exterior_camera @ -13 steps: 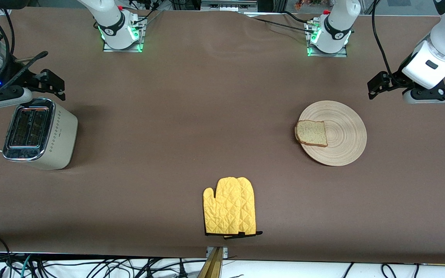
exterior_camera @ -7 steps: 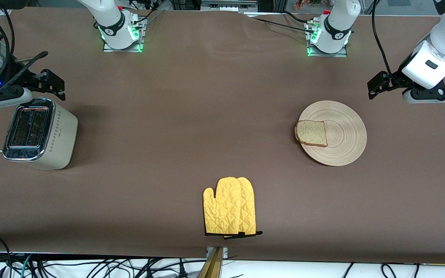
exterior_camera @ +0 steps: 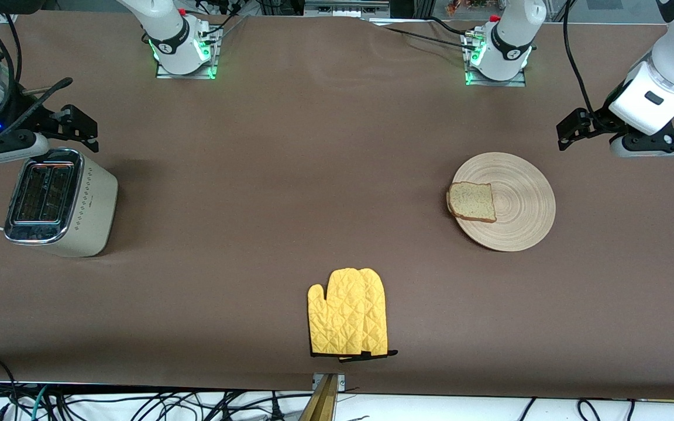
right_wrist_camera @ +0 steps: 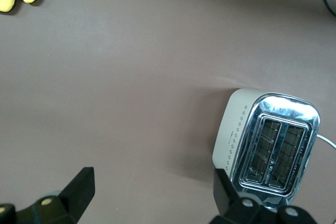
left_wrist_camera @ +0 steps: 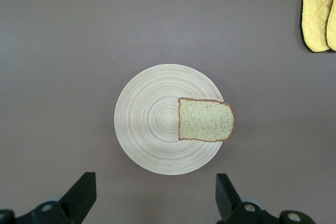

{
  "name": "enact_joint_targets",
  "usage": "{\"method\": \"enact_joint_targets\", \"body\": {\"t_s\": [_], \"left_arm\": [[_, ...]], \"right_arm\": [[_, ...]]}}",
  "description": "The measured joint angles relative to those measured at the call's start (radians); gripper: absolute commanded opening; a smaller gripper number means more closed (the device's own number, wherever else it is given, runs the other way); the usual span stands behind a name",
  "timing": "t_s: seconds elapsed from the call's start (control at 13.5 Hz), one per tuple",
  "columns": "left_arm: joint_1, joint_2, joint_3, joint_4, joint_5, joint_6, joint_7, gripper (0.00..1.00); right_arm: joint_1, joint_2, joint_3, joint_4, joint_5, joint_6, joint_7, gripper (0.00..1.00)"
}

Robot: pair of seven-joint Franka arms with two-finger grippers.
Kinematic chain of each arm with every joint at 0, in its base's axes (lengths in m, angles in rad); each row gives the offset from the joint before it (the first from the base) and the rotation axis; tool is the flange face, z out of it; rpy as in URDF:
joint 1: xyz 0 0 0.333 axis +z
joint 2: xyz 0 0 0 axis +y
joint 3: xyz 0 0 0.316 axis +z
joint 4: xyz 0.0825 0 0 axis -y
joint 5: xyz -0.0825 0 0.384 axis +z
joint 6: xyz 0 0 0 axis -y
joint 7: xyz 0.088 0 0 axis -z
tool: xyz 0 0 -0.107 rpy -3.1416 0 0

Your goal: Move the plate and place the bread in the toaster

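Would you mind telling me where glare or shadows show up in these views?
Front view: the toaster casts a soft shadow on the table, chrome top reflecting. Right wrist view: bright glare on that chrome. Left wrist view: even light, faint shadow under the plate.

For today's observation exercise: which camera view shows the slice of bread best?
The left wrist view: it looks straight down on the bread, showing its brown crust, its speckled face and one edge overhanging the plate. The front view shows the bread smaller, at the plate's rim. The right wrist view does not show it.
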Motion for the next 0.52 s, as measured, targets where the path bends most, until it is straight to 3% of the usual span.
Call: {"method": "enact_joint_targets", "body": {"t_s": [0.52], "left_arm": [[0.005, 0.011, 0.007, 0.003, -0.001, 0.0, 0.0, 1.0]], "right_arm": [[0.0, 0.0, 0.0, 0.0, 0.0, 0.0, 0.0, 1.0]]}}
